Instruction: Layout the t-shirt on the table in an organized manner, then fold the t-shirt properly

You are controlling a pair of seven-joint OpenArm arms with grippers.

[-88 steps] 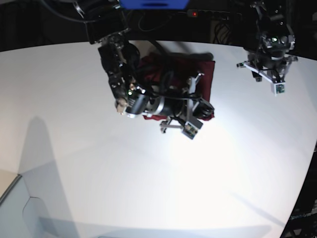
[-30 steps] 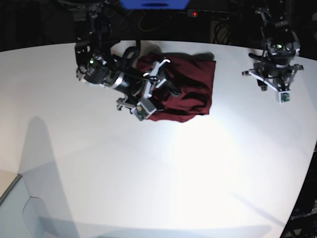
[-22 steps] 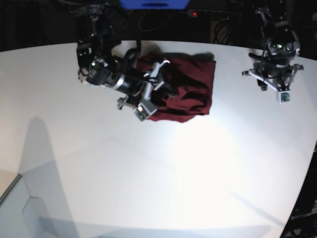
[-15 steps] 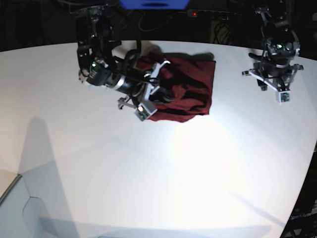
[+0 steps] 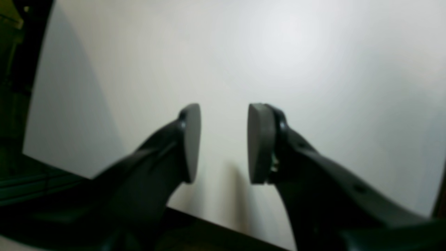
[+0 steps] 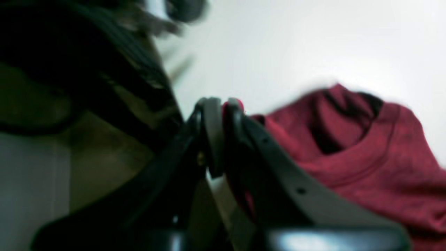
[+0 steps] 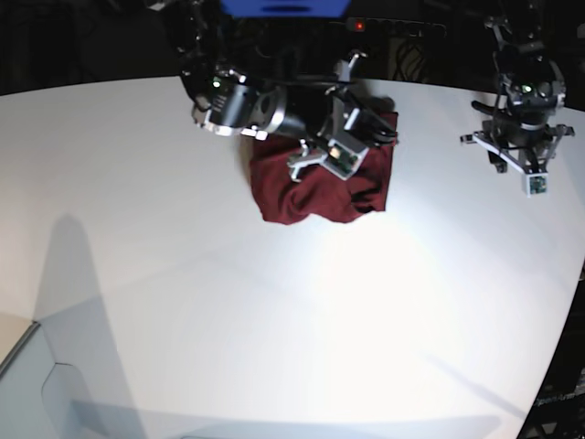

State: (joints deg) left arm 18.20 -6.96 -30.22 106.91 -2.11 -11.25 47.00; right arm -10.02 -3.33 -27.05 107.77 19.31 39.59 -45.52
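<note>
Now laying out: right gripper [image 6: 223, 104] fingers pinch the crumpled dark maroon knit t-shirt [image 7: 320, 187] on the white desk [image 7: 274, 320]; left gripper [image 5: 223, 139] fingers spread, empty. Next, probably pull the cloth flat.

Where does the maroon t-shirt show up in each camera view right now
Base: t-shirt bunched at top centre, partly under the right gripper.
Right wrist: right half of the picture, a bit pinched in the right gripper.
Left wrist: not in it.
Shared landmark: the white table.

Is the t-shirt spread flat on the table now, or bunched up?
Bunched up: the t-shirt lies in a wrinkled heap on the table, no sleeves laid out.
</note>
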